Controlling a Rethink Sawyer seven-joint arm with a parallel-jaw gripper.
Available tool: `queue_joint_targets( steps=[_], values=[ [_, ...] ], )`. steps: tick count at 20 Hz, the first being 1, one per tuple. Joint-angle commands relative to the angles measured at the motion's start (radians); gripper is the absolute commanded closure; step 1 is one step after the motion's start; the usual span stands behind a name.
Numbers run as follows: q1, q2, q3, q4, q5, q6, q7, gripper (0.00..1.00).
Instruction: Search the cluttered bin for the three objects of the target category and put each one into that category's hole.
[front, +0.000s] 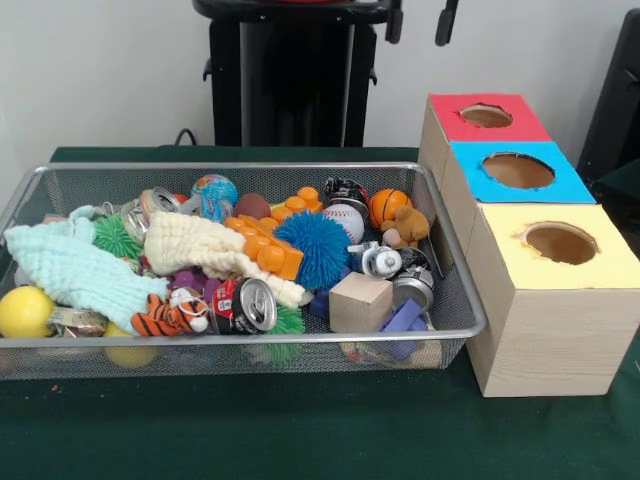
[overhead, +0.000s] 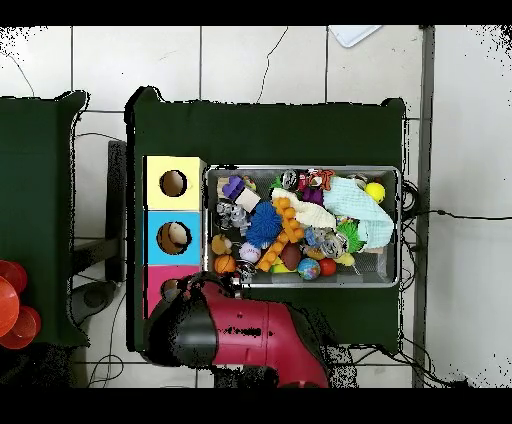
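We see the bin (front: 452, 262) sitting on the green table (front: 320, 430), packed with clutter. Near its front rim, toward the camera in the front view, lies the orange tiger-striped plush (front: 165, 315), just beside a red drink can (front: 243, 305) and a pale mint cloth (front: 75, 268). The tan-brown plush (front: 408, 228) sits at the bin's far right in that view, touching the small orange basketball (front: 387, 206) and close to the bin wall nearest the boxes. We cannot pick out a third plush animal among the clutter. A blue spiky ball (front: 320, 247), a wooden cube (front: 360, 301), a baseball (front: 345, 220) and a string of orange blocks (front: 268, 243) fill the middle.

Right of the bin in the front view stand three wooden boxes in a row; the red-topped hole (front: 486, 116) is on the farthest one, behind the blue-topped hole (front: 517, 171) and the yellow-topped hole (front: 560, 243). All three holes look empty from this side.

From above, the tan-brown plush (overhead: 220, 244) shows at the bin's left end beside the blue-topped box. The arm (overhead: 250, 335) lies along the bottom of that view, its dark head covering part of the red-topped box (overhead: 158, 280). The gripper (front: 420, 22) shows only as two dark tips at the top edge of the front view, drawn well back from the bin; it stands wide open and appears to carry nothing.
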Motion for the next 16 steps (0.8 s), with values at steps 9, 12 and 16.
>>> queue_joint_targets(
  steps=[9, 12, 16],
  values=[
    [-0.048, 0.199, 0.008, -0.074, -0.082, -0.242, 0.137, 0.00],
    [-0.047, 0.229, 0.003, -0.083, -0.083, -0.286, 0.140, 0.00],
    [-0.059, 0.282, 0.007, -0.085, -0.077, -0.357, 0.141, 0.00]
  ],
)
